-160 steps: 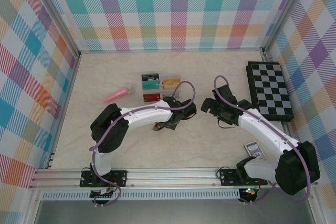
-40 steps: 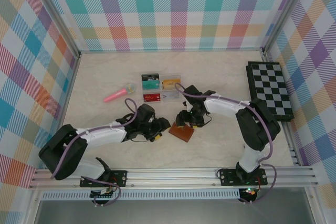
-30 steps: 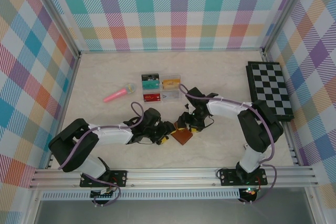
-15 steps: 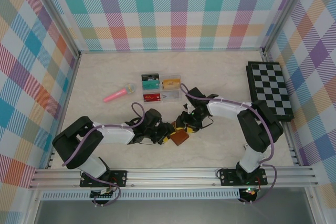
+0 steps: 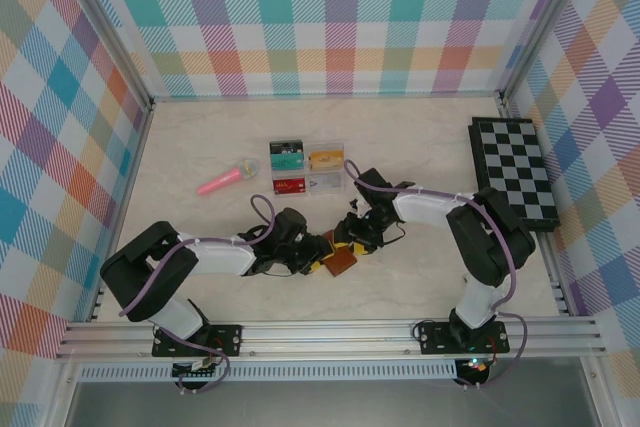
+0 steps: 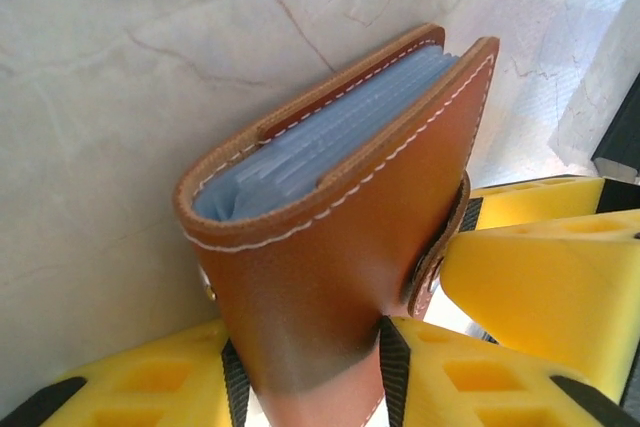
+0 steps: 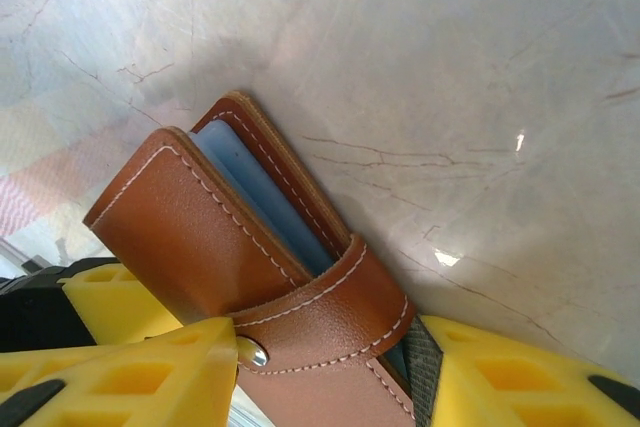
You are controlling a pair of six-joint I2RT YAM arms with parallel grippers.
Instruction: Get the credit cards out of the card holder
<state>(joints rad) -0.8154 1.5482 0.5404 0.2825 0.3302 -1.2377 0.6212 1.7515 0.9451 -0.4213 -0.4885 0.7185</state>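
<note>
**Top view:** The brown card holder (image 5: pixel 343 263) is seen on the table (image 5: pixel 200 137), near the front middle and between the two grippers. The left gripper (image 5: pixel 318 257) is set against its left side, and the right gripper (image 5: pixel 352 239) against its far side. Well behind them a clear box (image 5: pixel 307 170) with teal, orange, red and grey contents is placed. A pink toy microphone (image 5: pixel 227 178) lies just left of it. A chessboard (image 5: pixel 512 169) is laid along the right edge.

**Left wrist view:** The card holder is seen end-on, stood on its edge on the pale marbled surface. Blue-grey pages show between the slightly parted covers. Its lower part is clamped between the yellow fingers (image 6: pixel 150 387) of the left gripper, whose jaws are drawn in narrow on the leather. Another yellow finger is seen at the right, beside the holder's strap.

**Right wrist view:** The holder's strap end, with a metal stud, is held between the right gripper's yellow fingers (image 7: pixel 130 367), the jaws closed narrowly on it. Whether cards sit in the pages cannot be told.
</note>
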